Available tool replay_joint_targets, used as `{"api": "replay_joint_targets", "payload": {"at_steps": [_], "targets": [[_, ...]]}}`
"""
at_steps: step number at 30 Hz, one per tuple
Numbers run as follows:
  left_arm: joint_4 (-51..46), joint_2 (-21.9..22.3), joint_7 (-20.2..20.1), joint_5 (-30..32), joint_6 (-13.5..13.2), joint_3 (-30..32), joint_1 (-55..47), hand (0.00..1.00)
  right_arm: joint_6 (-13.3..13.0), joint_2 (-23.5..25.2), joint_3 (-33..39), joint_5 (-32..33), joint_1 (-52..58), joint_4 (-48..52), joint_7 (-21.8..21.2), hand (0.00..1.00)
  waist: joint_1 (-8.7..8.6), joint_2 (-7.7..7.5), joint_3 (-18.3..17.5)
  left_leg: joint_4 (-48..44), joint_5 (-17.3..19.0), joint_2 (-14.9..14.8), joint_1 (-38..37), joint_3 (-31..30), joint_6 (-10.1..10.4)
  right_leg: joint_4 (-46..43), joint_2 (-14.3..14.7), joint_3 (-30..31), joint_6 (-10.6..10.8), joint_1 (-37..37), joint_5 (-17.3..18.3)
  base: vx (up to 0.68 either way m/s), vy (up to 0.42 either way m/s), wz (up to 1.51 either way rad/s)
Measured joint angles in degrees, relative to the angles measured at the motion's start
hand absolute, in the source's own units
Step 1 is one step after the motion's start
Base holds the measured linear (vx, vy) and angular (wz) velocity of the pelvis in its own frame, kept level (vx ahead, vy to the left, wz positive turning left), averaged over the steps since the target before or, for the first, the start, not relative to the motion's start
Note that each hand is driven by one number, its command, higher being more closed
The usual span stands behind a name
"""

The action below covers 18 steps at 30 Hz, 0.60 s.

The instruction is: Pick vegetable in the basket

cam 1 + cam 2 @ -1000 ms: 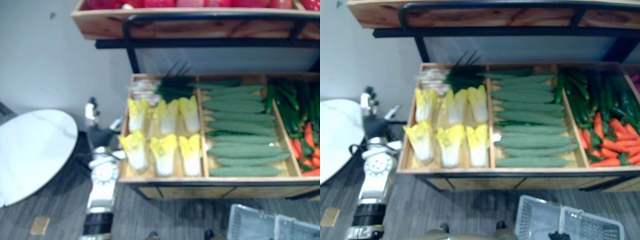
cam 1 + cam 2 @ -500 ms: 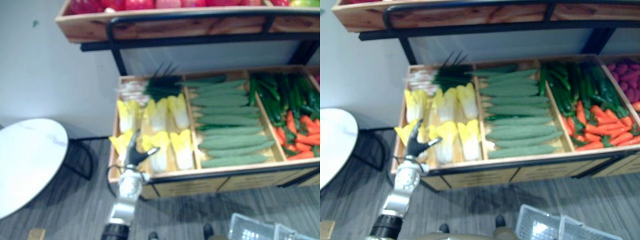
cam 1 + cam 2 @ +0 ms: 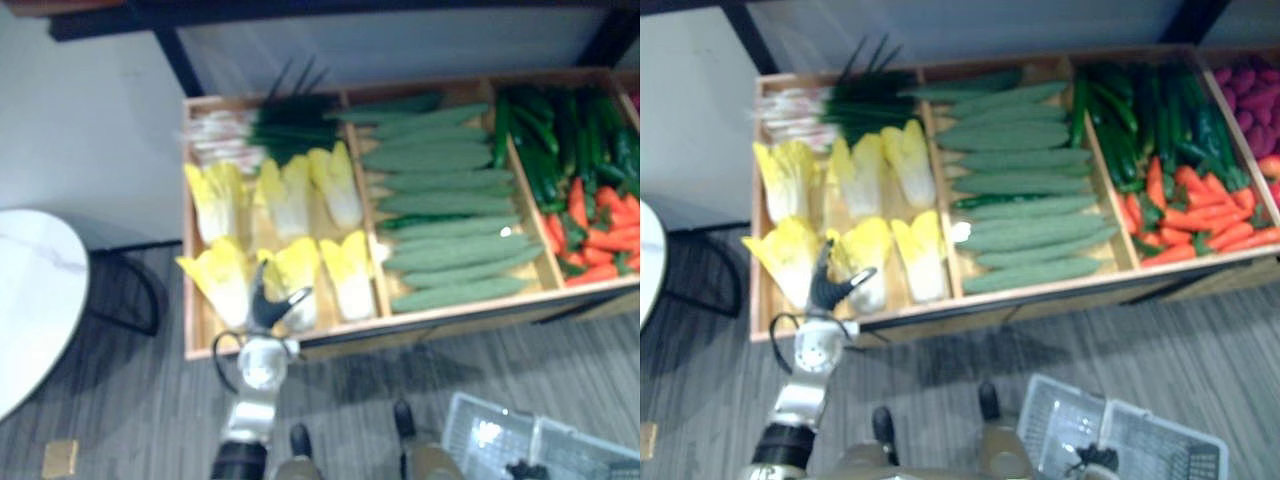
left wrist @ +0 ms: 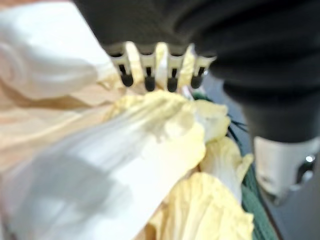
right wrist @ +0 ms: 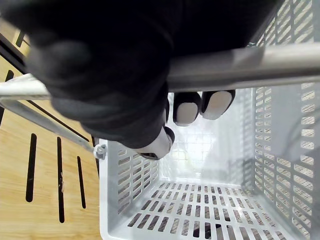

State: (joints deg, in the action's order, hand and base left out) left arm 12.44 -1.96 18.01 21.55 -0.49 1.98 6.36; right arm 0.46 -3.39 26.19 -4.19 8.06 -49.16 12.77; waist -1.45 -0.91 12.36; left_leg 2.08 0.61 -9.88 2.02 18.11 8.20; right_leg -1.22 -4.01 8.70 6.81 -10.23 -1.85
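Crate (image 3: 470,312) of cabbages (image 3: 285,195) over grey floor (image 3: 150,400), white table (image 3: 30,290) nearby.

The left arm (image 3: 250,415) is a silver-grey tube with 1 black band near its lower end and a round, pale, dotted housing at the wrist. The left hand (image 3: 266,302) wears a dark ribbed cover. Its silver fingers (image 4: 148,64) end in dark tips, and its thumb (image 4: 284,162) has a pale silver-white shell. The right hand (image 5: 107,70) has the same dark cover, and its fingers show pale oval pads edged in black.
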Motion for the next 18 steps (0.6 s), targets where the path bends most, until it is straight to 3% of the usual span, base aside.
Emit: {"api": "replay_joint_targets", "payload": {"at_steps": [6,7,12,14,18], "targets": [[5.5,0.0,4.1,0.0,0.7,0.2,7.1,0.00,-0.1,-0.1,-0.2,0.7,-1.7,1.5,1.8,1.00,-0.11,0.48,2.0,-0.3,0.0,-0.1,1.7,2.6,-0.1,-1.1,0.4,2.7,0.3,-3.6,-0.4,0.02,0.004,-0.22],[6.2,0.0,4.4,0.0,0.7,0.2,7.8,1.00,-0.1,-0.1,-0.2,0.7,-2.0,1.6,2.0,1.00,-0.10,0.47,2.3,-0.3,0.0,-0.1,1.7,3.0,-0.1,-1.1,0.4,2.9,0.3,-3.7,-0.4,0.04,0.004,-0.12],[18.6,-3.3,8.5,0.1,-1.2,2.6,15.6,1.00,-0.2,-0.5,-0.4,0.9,-4.9,1.4,3.2,1.00,-0.08,0.26,5.3,-0.5,0.0,0.4,2.0,3.5,-0.1,-1.8,0.3,3.7,0.5,-4.6,-0.5,0.01,0.004,-0.05],[23.2,-4.9,8.5,-0.1,-2.1,5.0,19.2,1.00,-0.2,-1.4,-1.9,2.1,-5.8,1.1,3.2,1.00,-0.11,-0.40,5.7,-0.6,0.0,0.5,2.4,4.0,-0.2,-1.8,0.3,4.2,0.8,-5.3,-0.7,-0.03,-0.001,-0.08],[27.8,-6.4,7.9,-0.7,-2.8,8.8,24.2,1.00,-0.2,-2.9,-2.0,2.7,-7.6,1.1,3.1,1.00,-0.18,-0.24,6.3,-0.7,-0.1,0.6,3.7,4.7,-0.5,-1.7,0.0,4.9,1.2,-6.9,-1.1,-0.03,-0.007,-0.08]]}}
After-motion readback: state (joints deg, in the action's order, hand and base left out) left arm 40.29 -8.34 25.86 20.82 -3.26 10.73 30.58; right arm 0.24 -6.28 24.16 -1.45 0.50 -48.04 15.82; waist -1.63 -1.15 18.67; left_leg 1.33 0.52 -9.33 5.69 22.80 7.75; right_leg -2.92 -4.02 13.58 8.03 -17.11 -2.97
